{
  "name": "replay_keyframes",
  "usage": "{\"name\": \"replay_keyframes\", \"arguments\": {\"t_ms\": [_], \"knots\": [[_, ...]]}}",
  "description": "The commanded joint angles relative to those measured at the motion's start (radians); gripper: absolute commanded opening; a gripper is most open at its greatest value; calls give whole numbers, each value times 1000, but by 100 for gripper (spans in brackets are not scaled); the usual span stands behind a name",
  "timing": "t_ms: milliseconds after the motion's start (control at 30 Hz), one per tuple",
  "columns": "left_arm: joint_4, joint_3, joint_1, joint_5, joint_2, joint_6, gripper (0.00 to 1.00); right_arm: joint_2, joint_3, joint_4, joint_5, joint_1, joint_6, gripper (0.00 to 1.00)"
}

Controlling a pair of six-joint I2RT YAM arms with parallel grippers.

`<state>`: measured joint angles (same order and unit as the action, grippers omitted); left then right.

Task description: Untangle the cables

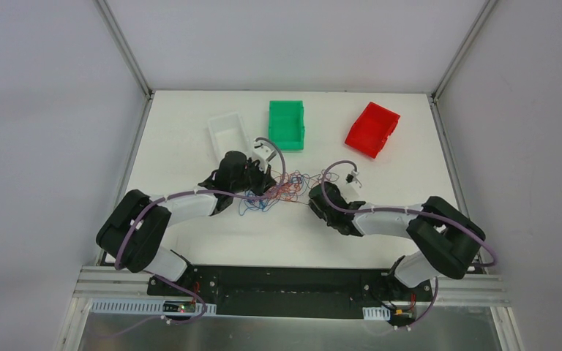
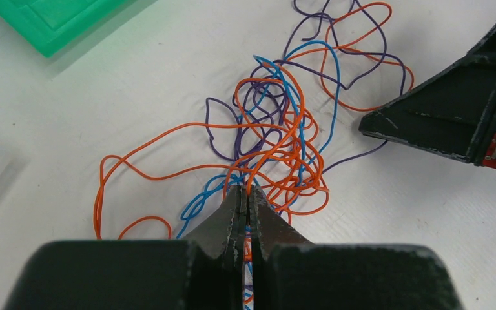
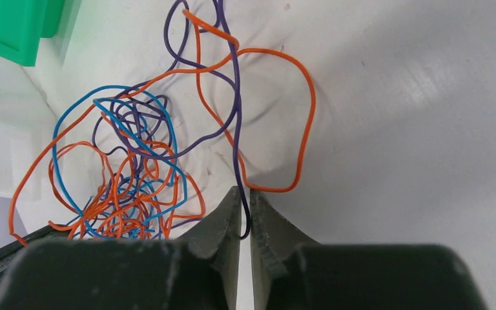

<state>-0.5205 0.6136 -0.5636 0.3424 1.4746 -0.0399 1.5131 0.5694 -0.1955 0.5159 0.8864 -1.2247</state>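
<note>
So, the cables (image 1: 282, 189) are bunched in a loose knot about mid-table, right between the two arms, with a few loops spilled toward the far side. The left gripper (image 2: 248, 197) is pressed tight on a small bundle of orange and blue strands at the left edge of the knot. The right gripper (image 3: 244, 210) is pinched almost together, with a single purple strand (image 3: 239, 168) caught in the slit at the right edge. The step in hand is probably a pull-apart. It's best done with the left pinch used as a fixed anchor while the purple strand is drawn slowly to the right and lifted a little, so the loops can slide rather than cinch. If the whole clump gets dragged along, tension should be eased and the strand re-gripped closer to the knot. A wire this thin can easily slip out of the fingertips, so a jerky pull is best avoided. As for containers, three bins are lined up along the far side of the table (image 1: 380, 175): a white bin (image 1: 223, 117) on the left, a green bin (image 1: 272, 124) in the middle, and a red bin (image 1: 384, 115) on the right, sitting at an angle. No wire can be seen inside any of them from above, though the red bin's interior isn't shown clearly.
</note>
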Motion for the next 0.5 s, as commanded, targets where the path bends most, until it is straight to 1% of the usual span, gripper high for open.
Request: {"name": "replay_keyframes", "arguments": {"t_ms": [0, 67, 133, 167, 200, 367, 467], "knots": [[85, 79, -6, -89, 7, 3, 0, -98, 62, 95, 17, 3, 21, 11], [144, 111, -2, -125, 31, -3, 0, -189, 65, 159, 6, 2, 49, 11], [167, 122, 2, -139, 45, -9, 0, -272, 69, 248, -25, -4, 64, 11], [169, 123, 5, -141, 50, -14, 0, -310, 66, 283, -41, -9, 64, 9], [175, 127, 8, -142, 53, -15, 0, -350, 61, 309, -61, -16, 64, 0], [212, 133, 10, -186, 49, -12, 0, -557, 26, 420, -83, -76, 77, 0], [221, 130, 14, -211, 48, -12, 0, -686, 35, 484, -94, -152, 157, 0]]}}
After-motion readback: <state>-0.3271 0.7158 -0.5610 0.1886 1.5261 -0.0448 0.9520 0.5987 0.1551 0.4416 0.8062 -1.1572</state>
